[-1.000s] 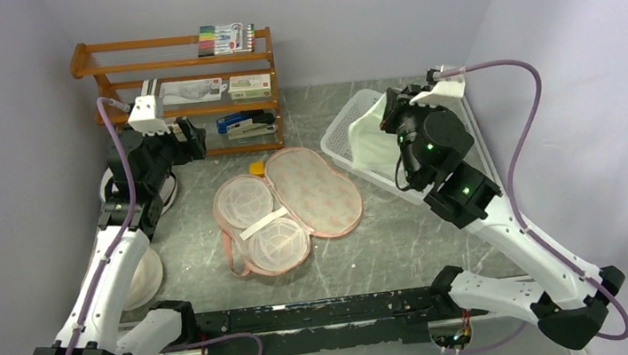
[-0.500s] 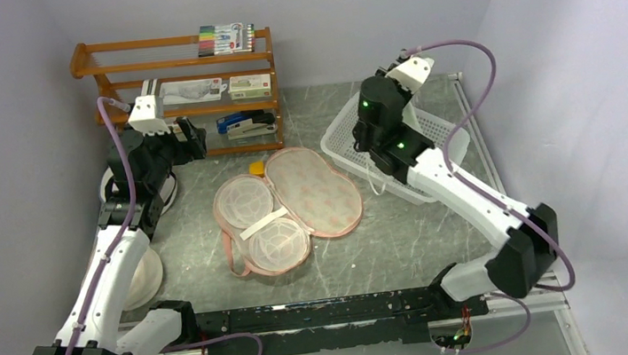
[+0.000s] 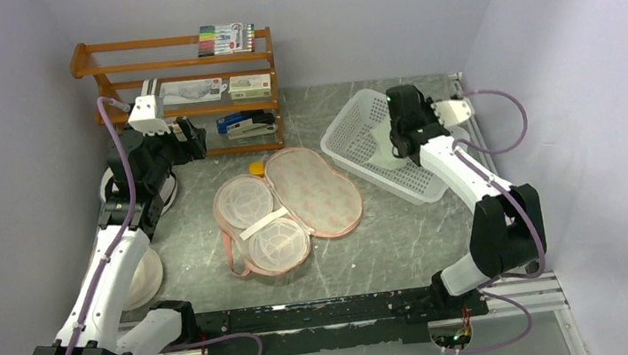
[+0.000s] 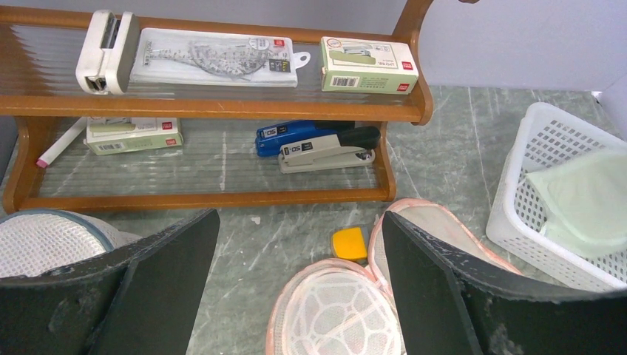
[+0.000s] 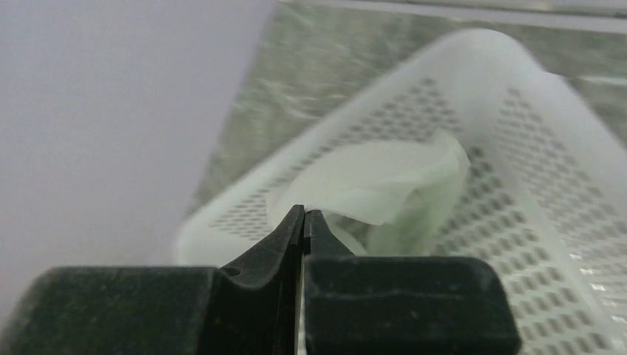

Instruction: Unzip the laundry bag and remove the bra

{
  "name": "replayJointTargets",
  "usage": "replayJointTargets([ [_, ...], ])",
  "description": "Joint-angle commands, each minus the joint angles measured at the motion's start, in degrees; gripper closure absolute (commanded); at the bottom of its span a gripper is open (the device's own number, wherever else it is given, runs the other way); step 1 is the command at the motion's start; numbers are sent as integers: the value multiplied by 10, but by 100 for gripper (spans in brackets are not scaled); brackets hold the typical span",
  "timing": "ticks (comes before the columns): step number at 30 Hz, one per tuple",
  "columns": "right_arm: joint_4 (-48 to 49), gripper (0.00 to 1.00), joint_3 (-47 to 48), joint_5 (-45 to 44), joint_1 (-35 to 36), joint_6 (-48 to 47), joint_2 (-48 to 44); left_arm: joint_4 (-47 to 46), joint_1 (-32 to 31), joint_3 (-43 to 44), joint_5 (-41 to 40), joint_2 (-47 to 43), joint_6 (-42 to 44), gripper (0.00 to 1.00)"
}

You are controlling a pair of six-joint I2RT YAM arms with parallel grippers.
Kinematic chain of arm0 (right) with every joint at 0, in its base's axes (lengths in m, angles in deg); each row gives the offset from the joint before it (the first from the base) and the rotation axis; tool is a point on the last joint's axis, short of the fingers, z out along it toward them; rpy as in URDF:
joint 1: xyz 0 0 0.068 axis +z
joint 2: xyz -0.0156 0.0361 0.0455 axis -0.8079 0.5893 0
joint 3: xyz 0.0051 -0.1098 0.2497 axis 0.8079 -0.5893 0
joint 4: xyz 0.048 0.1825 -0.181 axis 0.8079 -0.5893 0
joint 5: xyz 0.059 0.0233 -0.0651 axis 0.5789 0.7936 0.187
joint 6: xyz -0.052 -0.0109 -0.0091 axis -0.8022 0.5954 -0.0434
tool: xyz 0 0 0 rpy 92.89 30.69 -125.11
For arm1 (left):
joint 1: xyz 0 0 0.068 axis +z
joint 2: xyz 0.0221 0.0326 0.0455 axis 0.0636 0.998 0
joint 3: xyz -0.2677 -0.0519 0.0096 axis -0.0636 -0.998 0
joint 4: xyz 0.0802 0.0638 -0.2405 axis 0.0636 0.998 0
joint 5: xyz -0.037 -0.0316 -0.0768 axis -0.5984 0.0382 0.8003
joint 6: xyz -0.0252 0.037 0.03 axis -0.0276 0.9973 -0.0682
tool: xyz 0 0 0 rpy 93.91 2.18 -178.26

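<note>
**Bag open at table centre, bra in basket at far right**

- The laundry bag (image 3: 291, 207) lies at the middle of the table (image 3: 407, 238). It is unzipped and its two halves are spread flat side by side. The left half shows two round mesh cups with a white strip (image 3: 262, 224) across them.
- A small yellow block (image 3: 255, 168) sits just beside the bag's far end.
- The bra (image 3: 376, 145) is a pale folded heap inside the white basket (image 3: 349, 120) near the far right corner.
- The right gripper (image 5: 304, 216) is above the basket, fingertips pressed together on an edge of the bra. That view is blurred.
- The left gripper (image 4: 297, 222) is near the far left corner with its fingers spread wide and nothing in them. It faces the wooden shelf (image 3: 181, 63).
- A white mesh bag (image 4: 44, 240) lies by the left edge.
</note>
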Motion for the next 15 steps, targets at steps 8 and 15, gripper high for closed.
replayJointTargets([
  [8,-28,100,-122,38,-103,38,-12,-6,6,20,24,4,-6,8],
  [15,-36,92,-125,42,-149,-6,-16,-5,5,20,22,4,-6,7],
])
